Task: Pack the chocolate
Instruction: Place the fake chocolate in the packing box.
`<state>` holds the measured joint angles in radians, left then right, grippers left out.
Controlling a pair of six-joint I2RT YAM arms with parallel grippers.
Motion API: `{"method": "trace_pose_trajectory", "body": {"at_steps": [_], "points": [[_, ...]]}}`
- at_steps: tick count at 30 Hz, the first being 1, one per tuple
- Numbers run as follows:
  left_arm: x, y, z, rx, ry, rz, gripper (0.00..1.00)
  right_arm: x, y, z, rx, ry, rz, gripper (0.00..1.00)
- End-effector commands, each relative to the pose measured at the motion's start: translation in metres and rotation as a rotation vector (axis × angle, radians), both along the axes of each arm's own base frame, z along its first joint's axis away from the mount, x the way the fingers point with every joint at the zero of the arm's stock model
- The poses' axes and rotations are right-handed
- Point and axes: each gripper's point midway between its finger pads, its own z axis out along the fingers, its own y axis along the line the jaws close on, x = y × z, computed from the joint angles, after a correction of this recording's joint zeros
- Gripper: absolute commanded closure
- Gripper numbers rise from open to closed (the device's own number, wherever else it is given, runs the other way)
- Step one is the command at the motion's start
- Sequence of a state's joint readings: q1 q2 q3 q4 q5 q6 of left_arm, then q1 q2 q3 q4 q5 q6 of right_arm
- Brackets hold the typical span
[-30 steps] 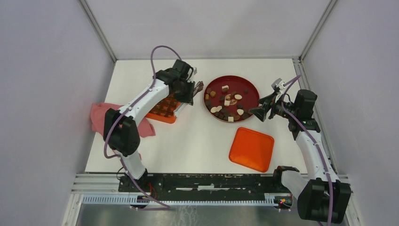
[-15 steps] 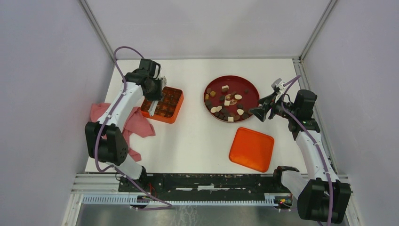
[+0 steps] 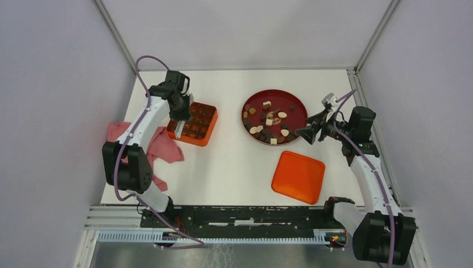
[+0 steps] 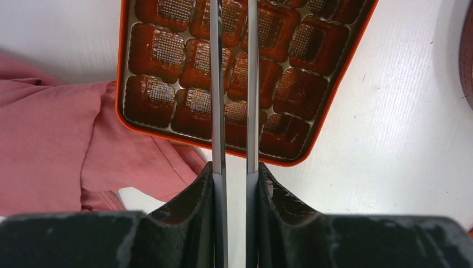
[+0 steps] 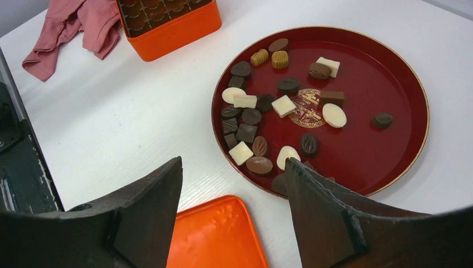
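The chocolate lies loose on a round dark-red plate toward the far right of the worktop: dark, mid-brown and cream pieces, most of them crowded on the plate's left half. The right pincer hangs just beside the plate's right rim, its fingers spread wide apart and holding nothing. The left pincer is over the orange compartmented box near the left edge. Its fingers stand parallel with only a slim gap, but their tips run out of the wrist view, so I cannot tell whether they grip a piece. A pink cloth is bunched against the box at the left edge. An orange lid lies toward the near right corner.
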<state>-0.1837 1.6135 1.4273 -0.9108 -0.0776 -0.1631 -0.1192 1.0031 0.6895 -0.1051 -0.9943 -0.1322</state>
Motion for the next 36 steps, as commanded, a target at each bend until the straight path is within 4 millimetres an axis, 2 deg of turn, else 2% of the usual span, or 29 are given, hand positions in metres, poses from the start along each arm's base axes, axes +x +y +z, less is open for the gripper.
{"method": "trace_pose_trajectory", "body": {"at_steps": [1, 15, 30, 36], "points": [[0.004, 0.004, 0.0, 0.035, -0.009, -0.038, 0.92, 0.001, 0.001, 0.007, 0.001, -0.048, 0.016, 0.27], [0.002, 0.003, -0.014, 0.038, 0.036, -0.041, 0.88, 0.001, 0.001, 0.007, 0.002, -0.049, 0.015, 0.27], [0.002, 0.005, -0.016, 0.05, 0.043, -0.038, 0.69, 0.001, 0.001, 0.007, 0.003, -0.048, 0.015, 0.27], [0.004, 0.006, -0.015, 0.055, 0.042, -0.036, 0.66, 0.001, 0.001, 0.008, 0.003, -0.05, 0.016, 0.27]]}}
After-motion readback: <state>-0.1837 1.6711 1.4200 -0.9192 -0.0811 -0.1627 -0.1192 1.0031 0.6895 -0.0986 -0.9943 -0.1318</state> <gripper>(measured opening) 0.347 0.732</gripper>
